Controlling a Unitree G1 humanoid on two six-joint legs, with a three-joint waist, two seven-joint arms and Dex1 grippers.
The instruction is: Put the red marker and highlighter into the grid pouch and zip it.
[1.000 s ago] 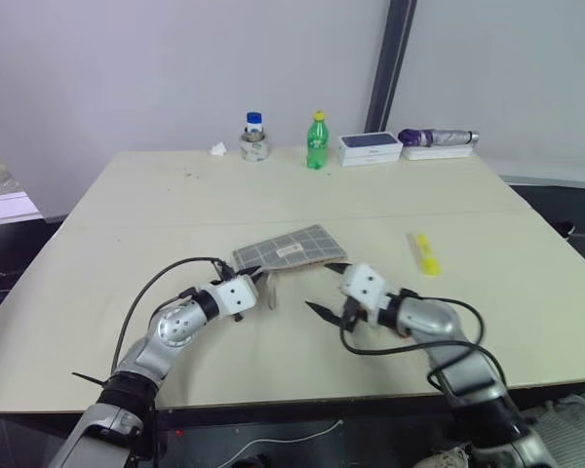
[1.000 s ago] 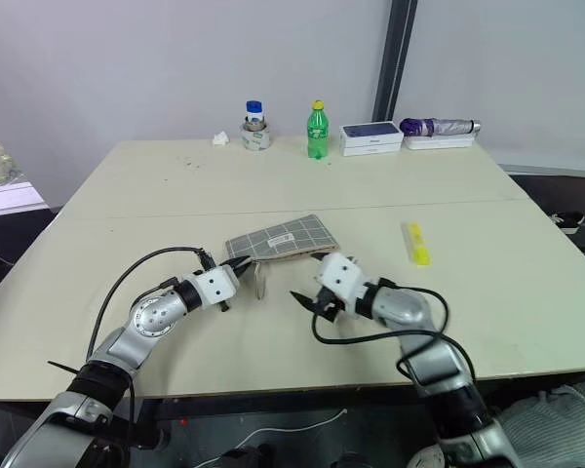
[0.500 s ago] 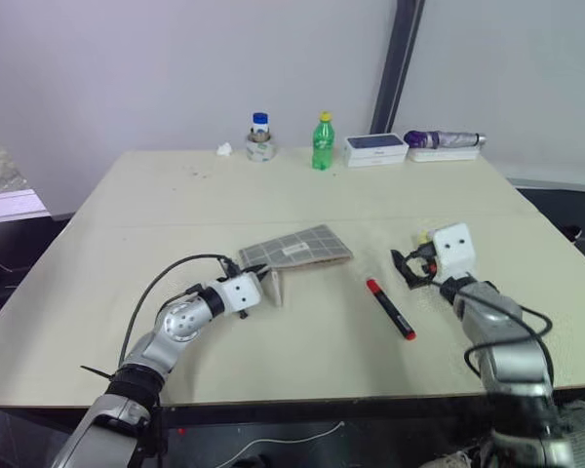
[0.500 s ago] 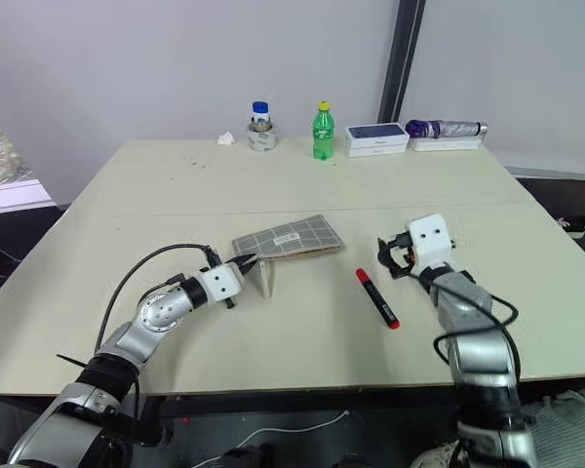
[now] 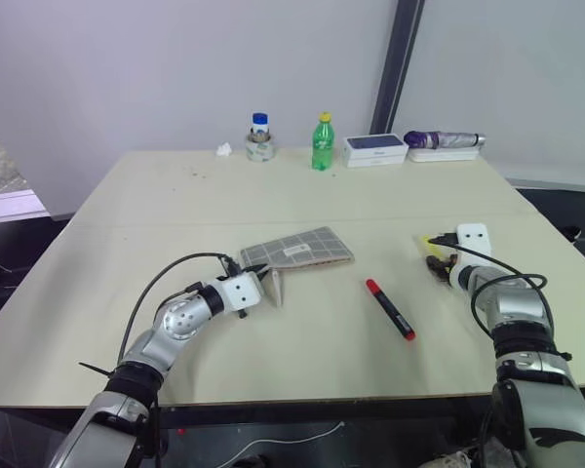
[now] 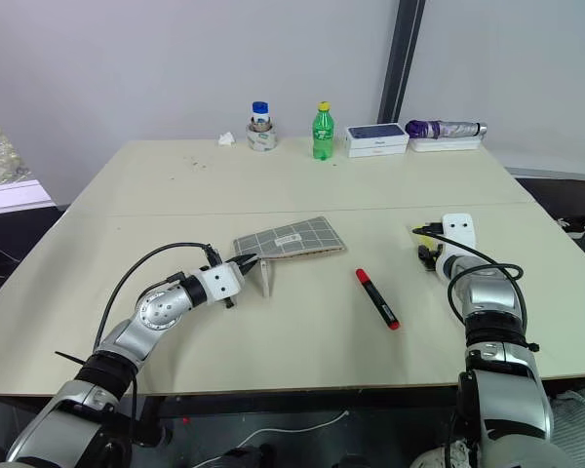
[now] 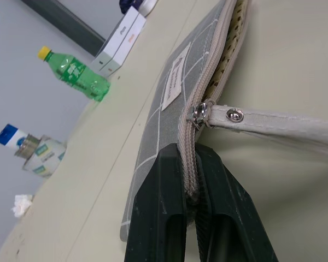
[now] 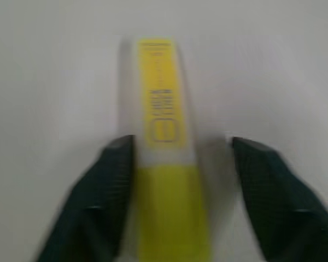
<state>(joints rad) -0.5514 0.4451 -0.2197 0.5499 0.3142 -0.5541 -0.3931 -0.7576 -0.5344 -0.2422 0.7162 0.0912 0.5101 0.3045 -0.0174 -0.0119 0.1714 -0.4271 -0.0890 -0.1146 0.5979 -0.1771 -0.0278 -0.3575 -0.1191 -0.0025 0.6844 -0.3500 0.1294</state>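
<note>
The grey grid pouch (image 5: 297, 249) lies mid-table with its zipper edge open. My left gripper (image 5: 260, 280) is shut on that edge next to the zipper pull (image 7: 199, 112). To the right of the pouch, the red marker (image 5: 390, 309) lies loose on the table. Further right, my right gripper (image 5: 437, 255) points down at the yellow highlighter (image 8: 163, 109). Its fingers are open on either side of the pen, with a gap at one finger (image 8: 268, 185). In the head views the hand covers most of the highlighter.
Along the table's far edge (image 5: 302, 156) stand a blue-lidded jar (image 5: 259, 138), a green bottle (image 5: 322, 142), a white box (image 5: 374, 148) and a purple folded umbrella (image 5: 445, 139). The pouch's strap (image 5: 278, 288) hangs by my left gripper.
My right gripper swung from the table's middle out to the right, onto the highlighter, and its fingers narrowed. The red marker came into view. The left gripper kept its hold.
</note>
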